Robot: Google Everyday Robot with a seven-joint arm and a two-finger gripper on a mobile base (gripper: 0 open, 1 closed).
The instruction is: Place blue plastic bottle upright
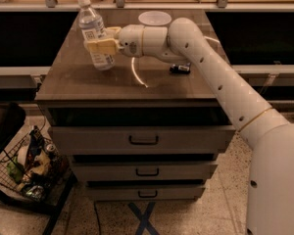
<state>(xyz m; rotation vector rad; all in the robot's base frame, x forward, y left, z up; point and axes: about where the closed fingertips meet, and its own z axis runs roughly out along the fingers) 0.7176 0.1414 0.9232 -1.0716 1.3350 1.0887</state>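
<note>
The blue plastic bottle (94, 33) is a small clear water bottle with a white cap and a pale label. It stands nearly upright, tilted slightly left, with its base on or just above the left part of the cabinet top (78, 80). My gripper (100, 45) reaches in from the right and is shut on the bottle's lower half, its yellowish fingers (103, 46) wrapped around the label.
A dark flat packet (179, 68) lies on the cabinet top below my arm. A white bowl (155, 18) sits at the back edge. Drawers (143, 140) face front below. A wire basket of clutter (29, 168) stands on the floor at left.
</note>
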